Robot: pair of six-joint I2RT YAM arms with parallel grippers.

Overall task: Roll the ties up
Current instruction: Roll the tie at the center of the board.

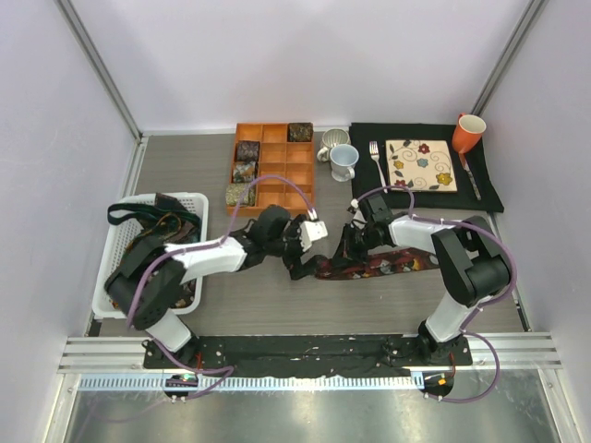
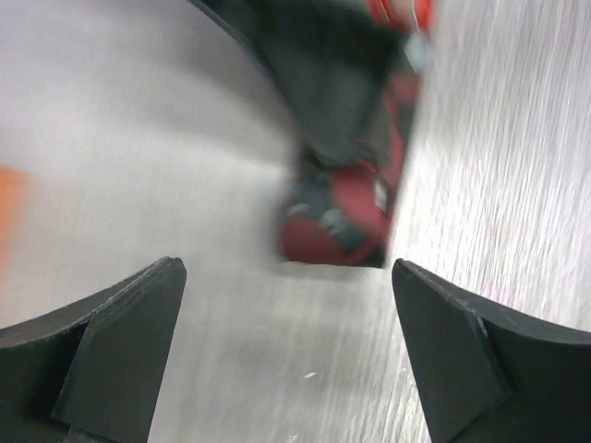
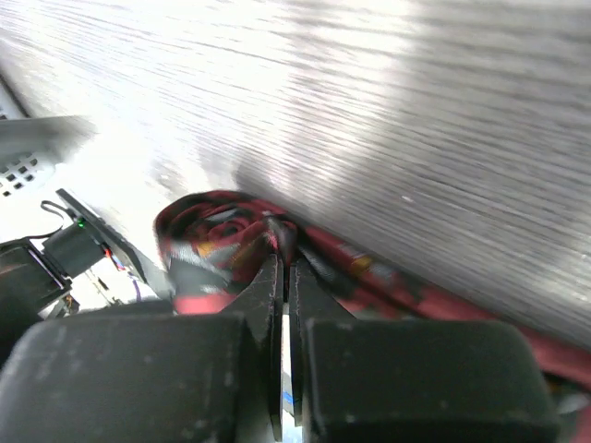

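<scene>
Between the two arm tips, at mid-desk, the maroon patterned fabric necktie [image 1: 392,263] lies flat, its left end curled into a small coil [image 3: 208,242]. Your right gripper [image 3: 284,272] is clenched on that coil, jaws pinched nearly together on the cloth. Your left gripper [image 2: 286,277] is released, jaws spread wide and facing the coil; the view is blurred, but it seems not to touch.

You look early in the rolling step, since most of the length runs unrolled toward the right. Next, turn the coil along the tie while the left side steadies it, keeping the edges in line.

Bare grey desk [image 1: 277,305] lies open toward the bases. Behind stand two pale mugs [image 1: 343,162] and the orange compartment tray [image 1: 286,175] holding finished rolls. The white plastic basket [image 1: 109,249] sits well apart on the left.
</scene>
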